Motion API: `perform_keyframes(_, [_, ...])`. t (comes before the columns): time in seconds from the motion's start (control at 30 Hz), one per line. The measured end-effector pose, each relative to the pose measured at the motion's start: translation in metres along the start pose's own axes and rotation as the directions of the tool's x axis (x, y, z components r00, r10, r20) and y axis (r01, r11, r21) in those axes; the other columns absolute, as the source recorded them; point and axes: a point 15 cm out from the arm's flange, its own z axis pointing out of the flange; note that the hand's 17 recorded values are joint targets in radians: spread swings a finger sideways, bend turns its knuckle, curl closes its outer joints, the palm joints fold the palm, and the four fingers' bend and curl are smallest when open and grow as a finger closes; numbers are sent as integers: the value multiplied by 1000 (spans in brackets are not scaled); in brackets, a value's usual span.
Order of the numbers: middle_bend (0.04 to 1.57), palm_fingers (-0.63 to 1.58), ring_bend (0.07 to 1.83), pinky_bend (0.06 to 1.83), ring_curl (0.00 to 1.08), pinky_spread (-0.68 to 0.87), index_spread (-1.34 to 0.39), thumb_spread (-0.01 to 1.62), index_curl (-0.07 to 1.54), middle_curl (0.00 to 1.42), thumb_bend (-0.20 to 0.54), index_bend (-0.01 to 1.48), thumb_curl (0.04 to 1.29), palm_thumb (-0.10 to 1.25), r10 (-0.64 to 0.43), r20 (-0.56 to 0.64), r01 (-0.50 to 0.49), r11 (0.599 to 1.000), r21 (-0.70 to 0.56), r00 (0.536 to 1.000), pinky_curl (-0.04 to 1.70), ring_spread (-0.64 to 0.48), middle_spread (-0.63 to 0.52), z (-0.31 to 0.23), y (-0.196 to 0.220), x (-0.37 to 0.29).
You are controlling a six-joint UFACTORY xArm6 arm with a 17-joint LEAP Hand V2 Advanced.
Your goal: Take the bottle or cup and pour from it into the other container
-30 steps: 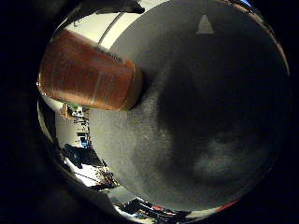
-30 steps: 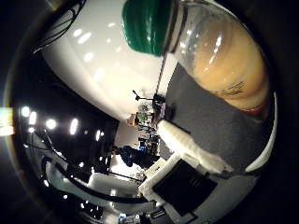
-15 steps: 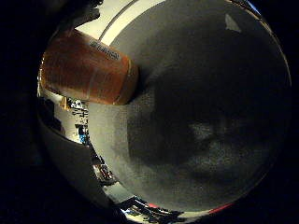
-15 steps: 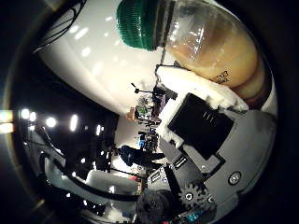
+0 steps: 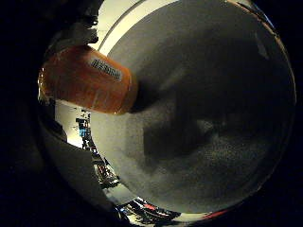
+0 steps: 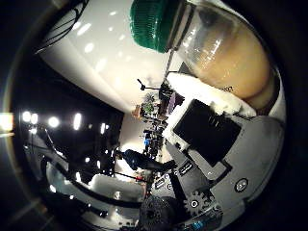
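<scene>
A clear bottle (image 6: 226,58) with a green cap (image 6: 159,24) and orange liquid fills much of the right thumb side palm view, close to the palm. My hand (image 6: 207,135) shows there as white and black fingers curled in against the bottle's side. The right little finger side palm view shows the bottle's orange lower part (image 5: 90,80), with a label, beside the grey table top (image 5: 208,113).
The grey table's edge (image 5: 95,142) runs past the bottle, with room clutter beyond it. A white surface (image 6: 96,58) and a dark room with ceiling lights (image 6: 53,125) lie behind the bottle.
A white and black finger has swung in against the bottle since one second ago. Both views have shifted a little with the hand.
</scene>
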Motion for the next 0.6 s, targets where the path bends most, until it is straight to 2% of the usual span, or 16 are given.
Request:
perform_keyframes(0.3, [1295,1053,1362,1523,752,-188,-258,542,995,905,-14,1080,843,1194,-144,-49,140,987,-78,988,579,-238,-161,30,-29,-79])
perform_keyframes(0.6, [1312,1060,1356,1465,812,-187,-247,423,993,907,-16,1092,924,1182,-247,-187,218,962,-163,951,682,-243,-157,64,-56,-170])
